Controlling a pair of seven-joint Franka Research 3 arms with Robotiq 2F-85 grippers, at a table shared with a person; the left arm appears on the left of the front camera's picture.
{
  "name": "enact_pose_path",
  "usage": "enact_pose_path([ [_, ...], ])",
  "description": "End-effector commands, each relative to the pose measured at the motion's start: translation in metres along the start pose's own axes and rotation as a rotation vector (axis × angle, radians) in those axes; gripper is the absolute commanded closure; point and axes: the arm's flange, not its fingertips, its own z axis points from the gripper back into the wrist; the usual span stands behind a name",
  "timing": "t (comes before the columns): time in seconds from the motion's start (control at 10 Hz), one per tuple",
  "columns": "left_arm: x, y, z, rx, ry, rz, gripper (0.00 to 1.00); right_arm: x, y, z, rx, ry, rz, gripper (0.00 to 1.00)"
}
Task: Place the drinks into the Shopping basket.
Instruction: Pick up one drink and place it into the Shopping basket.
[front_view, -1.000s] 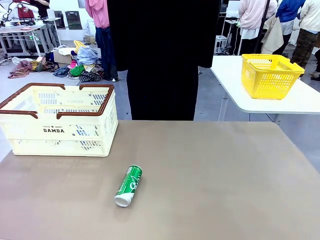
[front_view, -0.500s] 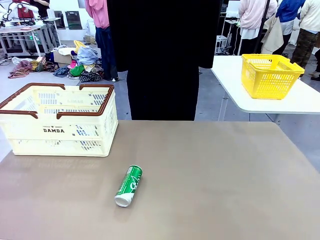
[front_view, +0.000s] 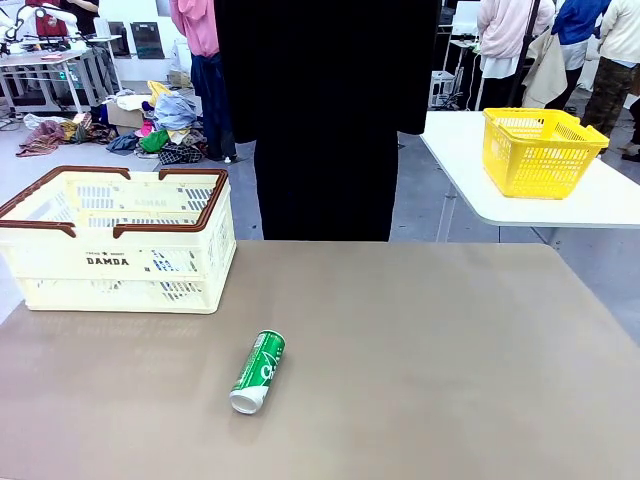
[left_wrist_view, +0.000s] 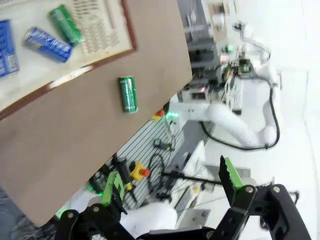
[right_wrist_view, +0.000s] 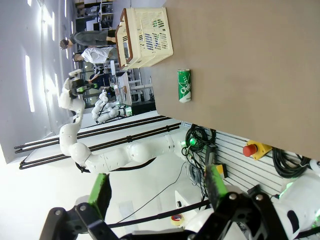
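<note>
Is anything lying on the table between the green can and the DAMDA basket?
No. In the front view, only bare tabletop separates the green can, lying on its side, from the Shopping basket.

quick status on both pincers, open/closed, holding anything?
Left pincer: open, holding nothing, raised above the table.
Right pincer: open, holding nothing, also up off the table.
</note>
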Motion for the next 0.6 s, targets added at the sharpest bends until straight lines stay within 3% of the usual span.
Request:
enact_pose_path([
  [0.0,-0.02,0.051,-0.019,-0.106,-0.161,0.103,0.0,-0.002,-0.001,0.003,-0.008,0.009,0.019,0.0],
  [0.2,-0.044,0.074,-0.018,-0.137,-0.149,0.106,0.0,-0.002,-0.001,0.003,-0.008,0.009,0.019,0.0],
  [0.3,-0.059,0.09,-0.014,-0.097,-0.042,0.027,0.0,-0.002,-0.001,0.003,-0.008,0.009,0.019,0.0],
  [0.5,-0.075,0.132,0.004,-0.216,0.033,-0.072,0.0,-0.002,-0.001,0.003,-0.008,0.009,0.019,0.0],
])
